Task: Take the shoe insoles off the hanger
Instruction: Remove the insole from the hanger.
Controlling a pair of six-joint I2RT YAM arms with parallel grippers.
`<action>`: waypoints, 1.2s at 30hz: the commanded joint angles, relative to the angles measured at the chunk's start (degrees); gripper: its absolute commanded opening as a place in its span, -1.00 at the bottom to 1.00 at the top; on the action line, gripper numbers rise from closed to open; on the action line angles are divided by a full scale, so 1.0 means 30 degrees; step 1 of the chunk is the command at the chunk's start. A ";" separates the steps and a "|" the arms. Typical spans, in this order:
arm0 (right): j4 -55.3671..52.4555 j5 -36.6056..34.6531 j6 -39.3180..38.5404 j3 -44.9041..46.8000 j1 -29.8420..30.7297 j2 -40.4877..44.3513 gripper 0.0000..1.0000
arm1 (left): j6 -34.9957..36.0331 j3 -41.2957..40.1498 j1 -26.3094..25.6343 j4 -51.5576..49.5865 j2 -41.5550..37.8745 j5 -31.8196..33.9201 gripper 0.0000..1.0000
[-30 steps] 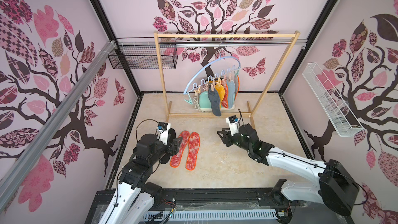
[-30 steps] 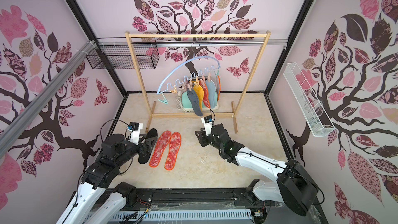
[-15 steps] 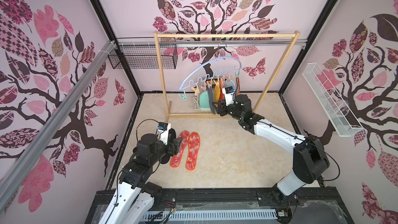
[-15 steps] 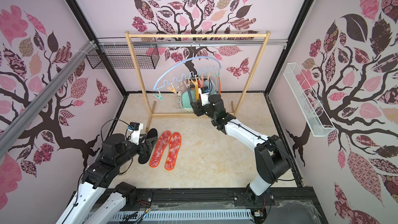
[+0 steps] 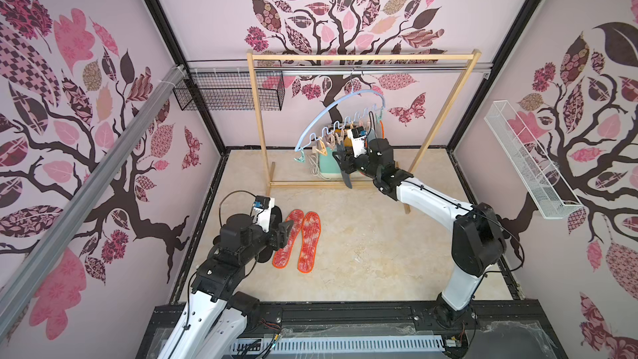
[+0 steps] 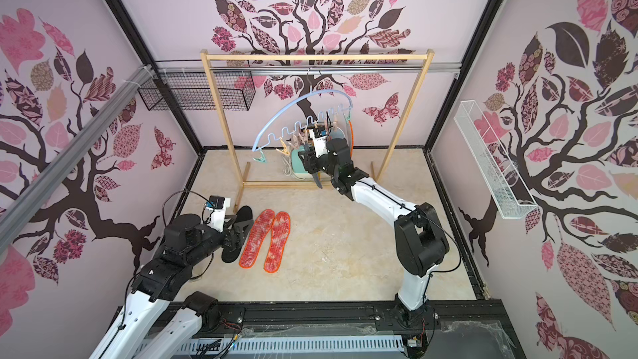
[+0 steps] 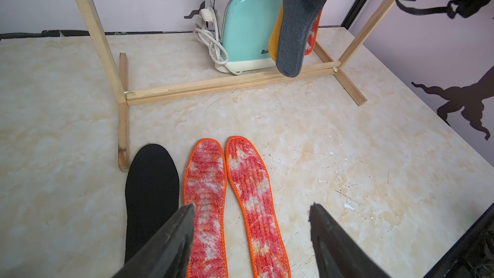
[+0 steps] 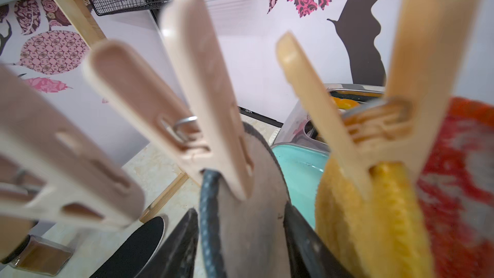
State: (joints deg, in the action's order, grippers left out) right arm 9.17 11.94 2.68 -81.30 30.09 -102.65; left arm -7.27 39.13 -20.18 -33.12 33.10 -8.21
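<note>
The pale blue hanger (image 5: 340,101) (image 6: 293,105) hangs from the wooden rack. A beige clothespin (image 8: 213,119) clips a dark grey insole (image 5: 345,174) (image 7: 296,30) (image 8: 262,161) to it, beside a mustard yellow insole (image 8: 361,223) and a red-white one (image 8: 459,183). My right gripper (image 5: 341,159) (image 6: 308,162) (image 8: 240,209) is open, its jaws on either side of the grey insole just below the pin. On the table lie two red-white insoles (image 5: 289,240) (image 7: 251,188) and a black insole (image 7: 152,191). My left gripper (image 7: 252,206) (image 5: 281,233) hovers open over them, holding nothing.
The wooden rack (image 5: 257,115) stands at the back, its base bar (image 7: 227,84) across the table. A mint toaster (image 5: 326,169) (image 7: 248,22) with a white cord sits behind that bar. A black wire basket (image 5: 228,94) and a white wire basket (image 5: 528,164) hang on the walls.
My right arm rose from the middle of the table to the hanger and now straddles the dark grey insole. The hanger has swung slightly. The left arm has not moved.
</note>
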 commanded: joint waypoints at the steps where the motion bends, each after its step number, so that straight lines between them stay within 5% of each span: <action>1: 0.0265 0.0492 0.0155 -0.0613 -0.0465 -0.0849 0.01 | 0.0240 0.0158 -0.0011 0.0111 0.0011 -0.0279 0.44; 22: 0.3834 0.4142 0.1201 0.0606 -0.1007 -0.3861 -0.13 | 0.0283 0.0152 -0.0017 0.0026 0.0157 -0.0223 0.44; 36: 0.5509 0.4575 0.2066 0.1981 -0.1048 -0.4760 -0.26 | 0.0287 0.0140 -0.0031 -0.0006 0.0231 -0.0223 0.44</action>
State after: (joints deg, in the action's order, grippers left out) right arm 23.24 24.95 7.99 -75.72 27.14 -114.91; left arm -7.11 39.13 -20.18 -33.12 33.76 -8.25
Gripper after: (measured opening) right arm 0.376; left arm 0.720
